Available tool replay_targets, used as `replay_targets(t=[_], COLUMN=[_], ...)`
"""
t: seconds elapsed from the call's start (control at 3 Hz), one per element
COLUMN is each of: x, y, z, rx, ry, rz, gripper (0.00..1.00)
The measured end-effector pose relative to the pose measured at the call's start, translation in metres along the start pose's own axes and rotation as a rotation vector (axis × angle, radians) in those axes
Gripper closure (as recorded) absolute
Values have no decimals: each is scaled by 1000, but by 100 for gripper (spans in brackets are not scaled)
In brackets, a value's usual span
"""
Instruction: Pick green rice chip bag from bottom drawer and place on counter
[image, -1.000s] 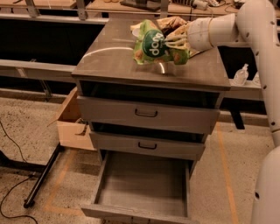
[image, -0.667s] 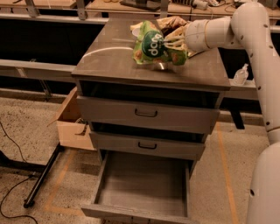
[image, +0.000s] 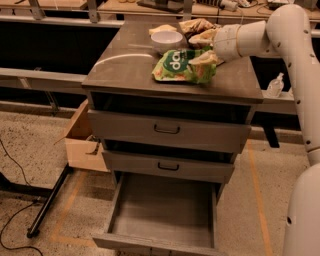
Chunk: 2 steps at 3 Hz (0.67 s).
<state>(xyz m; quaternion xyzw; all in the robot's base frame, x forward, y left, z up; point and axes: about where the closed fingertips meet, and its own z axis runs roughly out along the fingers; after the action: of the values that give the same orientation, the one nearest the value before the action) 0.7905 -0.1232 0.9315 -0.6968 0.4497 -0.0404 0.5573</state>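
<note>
The green rice chip bag (image: 181, 65) lies flat on the counter (image: 120, 70), right of centre, just in front of a white bowl. My gripper (image: 204, 57) reaches in from the right on the white arm and sits on the bag's right end, opening to let it go. The bottom drawer (image: 162, 212) is pulled wide open below, and its plain grey inside shows nothing in it.
A white bowl (image: 167, 39) and a brown and yellow chip bag (image: 199, 26) stand at the back of the counter. The two upper drawers (image: 167, 131) with black handles are slightly ajar. A cardboard box (image: 82, 137) and a black stand leg (image: 47, 205) are to the left on the floor.
The bag was held upright above the counter, hiding the bowl. It has come down and forward and now lies flat on the counter, with my gripper still at its right end.
</note>
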Motion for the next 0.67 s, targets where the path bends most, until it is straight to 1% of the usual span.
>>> replay_targets(t=[0.33,0.67], x=[0,0], y=[-3,-9], z=[-25,-74], rx=[26,75], ry=[30,105], rz=[12,10], gripper=[0,0])
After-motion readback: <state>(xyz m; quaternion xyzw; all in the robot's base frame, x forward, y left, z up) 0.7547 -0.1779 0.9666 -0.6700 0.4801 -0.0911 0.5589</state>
